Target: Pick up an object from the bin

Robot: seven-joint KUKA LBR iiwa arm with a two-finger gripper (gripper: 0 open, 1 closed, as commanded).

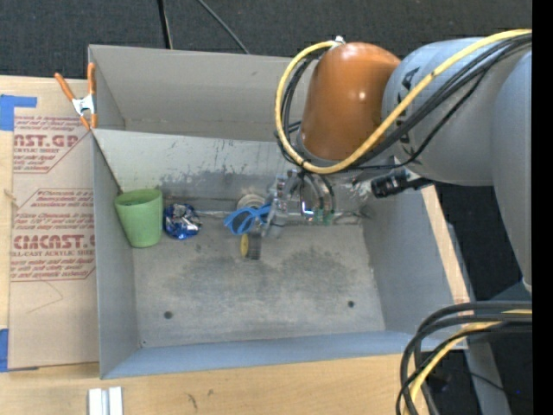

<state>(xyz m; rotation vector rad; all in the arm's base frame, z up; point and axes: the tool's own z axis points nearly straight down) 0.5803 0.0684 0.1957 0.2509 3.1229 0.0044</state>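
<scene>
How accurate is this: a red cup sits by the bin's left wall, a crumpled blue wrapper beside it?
Not quite: the cup is green, not red. The camera view shows it by the bin's left wall, the crumpled blue wrapper beside it.

One camera looked down on the bin (pixel 112 318) from above, tipped from the 6 o'clock side toward 12, so the far wall (pixel 190 93) showed broadest. It sat close, and the bin took up most of the frame. The arm (pixel 484 102) entered from 3 o'clock and loomed large over the bin's 1 o'clock corner.
</scene>
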